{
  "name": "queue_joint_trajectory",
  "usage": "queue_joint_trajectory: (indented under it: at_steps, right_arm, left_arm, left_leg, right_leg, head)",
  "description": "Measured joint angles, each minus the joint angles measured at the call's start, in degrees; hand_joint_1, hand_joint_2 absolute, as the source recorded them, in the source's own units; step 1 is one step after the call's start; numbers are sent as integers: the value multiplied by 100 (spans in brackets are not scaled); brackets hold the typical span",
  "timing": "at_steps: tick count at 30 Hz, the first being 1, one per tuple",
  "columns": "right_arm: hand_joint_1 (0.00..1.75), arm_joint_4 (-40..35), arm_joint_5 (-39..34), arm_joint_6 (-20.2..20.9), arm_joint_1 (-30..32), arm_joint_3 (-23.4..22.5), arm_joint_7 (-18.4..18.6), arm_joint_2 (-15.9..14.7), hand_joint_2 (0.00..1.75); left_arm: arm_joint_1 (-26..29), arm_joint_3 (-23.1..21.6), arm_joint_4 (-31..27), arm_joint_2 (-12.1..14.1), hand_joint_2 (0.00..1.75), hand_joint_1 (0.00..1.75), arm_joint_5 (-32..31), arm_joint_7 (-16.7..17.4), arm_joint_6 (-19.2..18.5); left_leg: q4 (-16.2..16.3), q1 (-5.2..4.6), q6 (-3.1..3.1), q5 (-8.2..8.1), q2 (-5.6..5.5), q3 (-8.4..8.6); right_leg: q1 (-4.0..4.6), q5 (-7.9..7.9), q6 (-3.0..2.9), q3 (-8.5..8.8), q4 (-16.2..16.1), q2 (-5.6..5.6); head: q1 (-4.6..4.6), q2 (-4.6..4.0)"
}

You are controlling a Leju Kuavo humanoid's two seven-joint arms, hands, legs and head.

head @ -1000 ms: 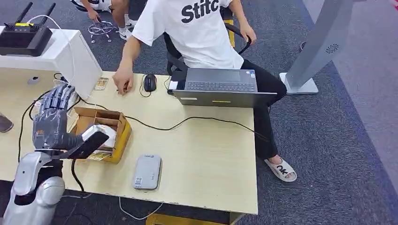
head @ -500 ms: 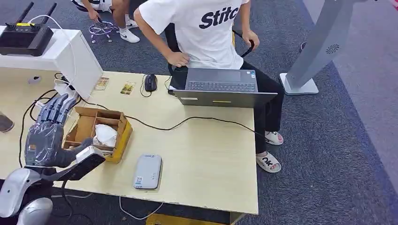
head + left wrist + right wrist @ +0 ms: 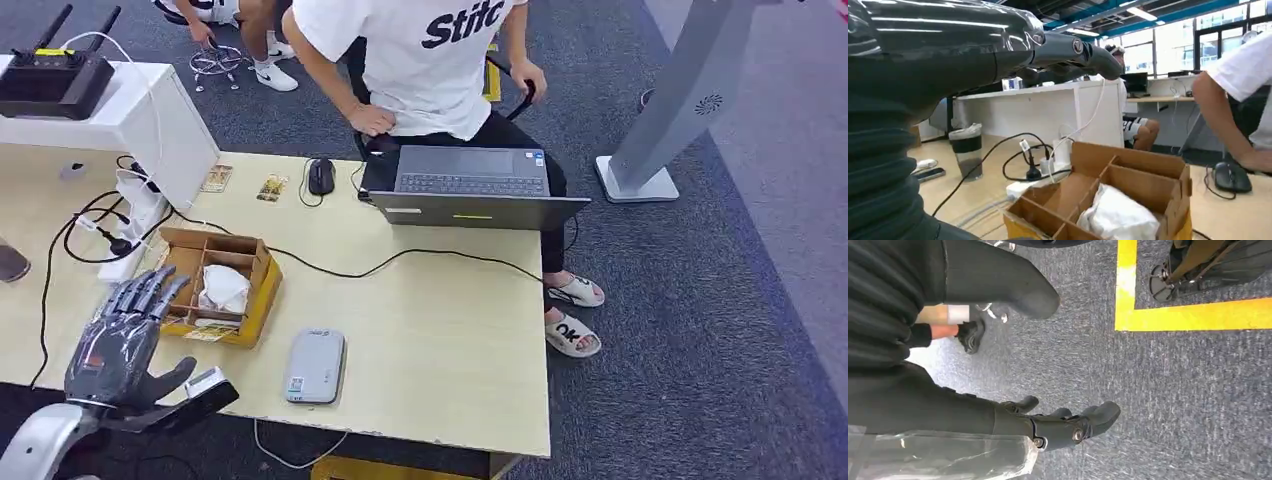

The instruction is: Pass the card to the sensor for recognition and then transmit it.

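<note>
Found the left hand [image 3: 125, 340] at lower left of the head view, fingers spread, empty. Saw the right hand [image 3: 1013, 420] over carpet, fingers loosely apart, holding nothing. Noted the grey sensor [image 3: 314, 366] at lower centre, near the table [image 3: 440, 340] edge. Above it, left, spotted a box [image 3: 215, 285]. Farther up, found the card [image 3: 271, 187] flat, just left of the mouse [image 3: 320, 176].

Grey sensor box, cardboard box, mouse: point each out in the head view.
grey sensor box [image 3: 315, 366], head view, middle of its top face
cardboard box [image 3: 262, 283], head view, right outer wall
mouse [image 3: 320, 176], head view, its back
</note>
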Motion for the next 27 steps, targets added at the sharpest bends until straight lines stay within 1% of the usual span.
queue_joint_trajectory:
  at_steps: [6,10,14,16,21,27]
  right_arm:
    - [0,4,-74,-63,-1,81,18,31,175]
    - [0,4,-92,-72,-2,116,-11,33,175]
    - [0,4,-92,-55,-2,175,-30,33,175]
    - [0,4,-94,-37,-2,219,-39,33,175]
    - [0,4,-114,-59,-5,264,-13,31,175]
    - [0,4,-131,-61,-6,317,18,33,175]
  left_arm:
    - [38,-92,302,-206,175,0,-171,234,339]
    - [57,-94,433,-370,175,0,-413,352,589]
    - [59,-90,691,-556,175,0,-627,287,1055]
    - [56,-68,840,-663,175,0,-673,232,1209]
    - [20,140,1124,-864,175,0,-678,118,1264]
    - [0,325,1349,-995,175,0,-689,-6,1261]
  left_leg:
    - [1,-1,0,0,-1,1]
    - [1,-1,0,0,-1,0]
    - [1,-1,0,0,-3,0]
    - [1,0,0,0,-3,0]
    - [1,0,0,0,-2,1]
    - [1,0,0,0,-3,1]
  right_leg:
    - [-1,2,0,2,0,-1]
    - [-1,1,0,1,-1,-1]
    - [-1,1,0,1,-1,-2]
    - [0,1,0,1,-1,-2]
    - [0,1,0,1,-1,-2]
    - [0,1,0,1,-1,-2]
  head:
    - [-4,0]
    - [-2,0]
    - [-2,0]
    - [-2,0]
    - [-2,0]
    - [-2,0]
